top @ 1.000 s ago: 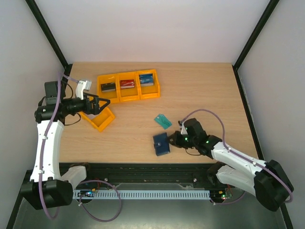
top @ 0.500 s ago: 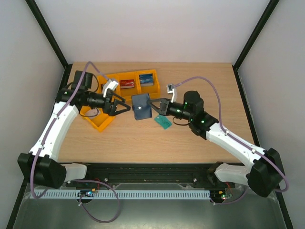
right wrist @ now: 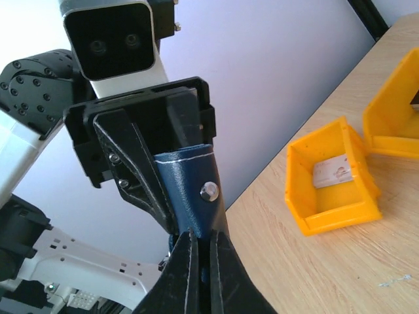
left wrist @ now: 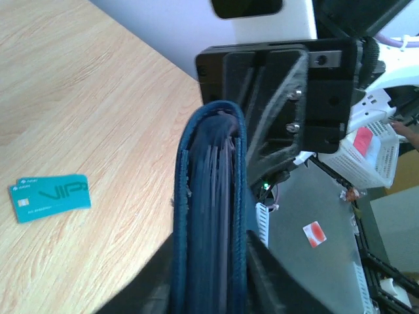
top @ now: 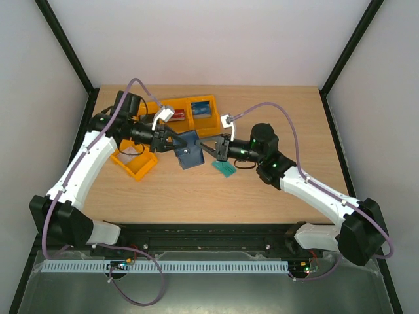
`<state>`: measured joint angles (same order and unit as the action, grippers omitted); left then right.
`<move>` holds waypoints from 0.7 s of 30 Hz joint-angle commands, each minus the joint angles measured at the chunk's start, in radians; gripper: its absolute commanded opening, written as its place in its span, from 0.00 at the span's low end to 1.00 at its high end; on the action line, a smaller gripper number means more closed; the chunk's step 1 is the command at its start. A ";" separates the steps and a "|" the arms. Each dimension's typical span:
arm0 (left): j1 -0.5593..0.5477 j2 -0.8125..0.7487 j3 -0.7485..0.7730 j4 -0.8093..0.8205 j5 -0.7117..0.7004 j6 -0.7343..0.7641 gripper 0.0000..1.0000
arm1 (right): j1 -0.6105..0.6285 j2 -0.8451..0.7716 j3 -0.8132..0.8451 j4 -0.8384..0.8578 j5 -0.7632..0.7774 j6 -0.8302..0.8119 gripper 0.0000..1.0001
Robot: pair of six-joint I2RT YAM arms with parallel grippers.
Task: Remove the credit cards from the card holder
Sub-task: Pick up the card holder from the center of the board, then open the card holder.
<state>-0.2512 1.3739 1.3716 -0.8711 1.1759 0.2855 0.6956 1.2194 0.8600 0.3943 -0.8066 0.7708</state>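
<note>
the card holder (top: 190,152) hangs closed in the air above the table (top: 281,118), just in front of the row of orange bins (top: 208,128) near the far left corner. the left gripper (top: 174,144) clamps one end, and the right gripper (top: 209,149) pinches the opposite edge, fingers pressed together. credit cards (top: 201,110) sit in the bins, and a teal card (top: 224,168) lies flat beneath the right gripper.

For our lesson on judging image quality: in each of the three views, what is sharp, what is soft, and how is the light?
Top external: even light, faint shadows, everything sharp. Left wrist: the card holder sits very close to the lens and looks soft, while the print on the teal card is legible. Right wrist: the orange bin is crisp and evenly lit.
</note>
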 commanded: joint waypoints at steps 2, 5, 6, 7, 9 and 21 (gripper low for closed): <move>-0.008 -0.015 0.023 -0.021 0.036 0.053 0.10 | 0.007 -0.026 0.028 0.048 -0.038 -0.066 0.02; -0.007 -0.021 0.024 -0.081 0.061 0.141 0.05 | 0.006 -0.038 0.037 -0.029 -0.021 -0.167 0.31; -0.008 -0.024 0.023 -0.097 0.060 0.166 0.04 | 0.006 -0.039 0.040 -0.054 -0.023 -0.199 0.46; -0.009 -0.027 0.021 -0.109 0.058 0.183 0.03 | 0.006 -0.036 0.048 -0.072 -0.026 -0.224 0.55; -0.009 -0.031 0.025 -0.131 0.060 0.211 0.02 | 0.007 -0.023 0.063 -0.087 -0.032 -0.245 0.61; -0.014 -0.050 0.043 -0.193 0.084 0.283 0.03 | 0.019 0.088 0.054 0.039 -0.189 -0.159 0.47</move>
<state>-0.2596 1.3479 1.3754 -1.0386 1.1995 0.5205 0.7006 1.3045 0.9154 0.3767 -0.9333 0.6022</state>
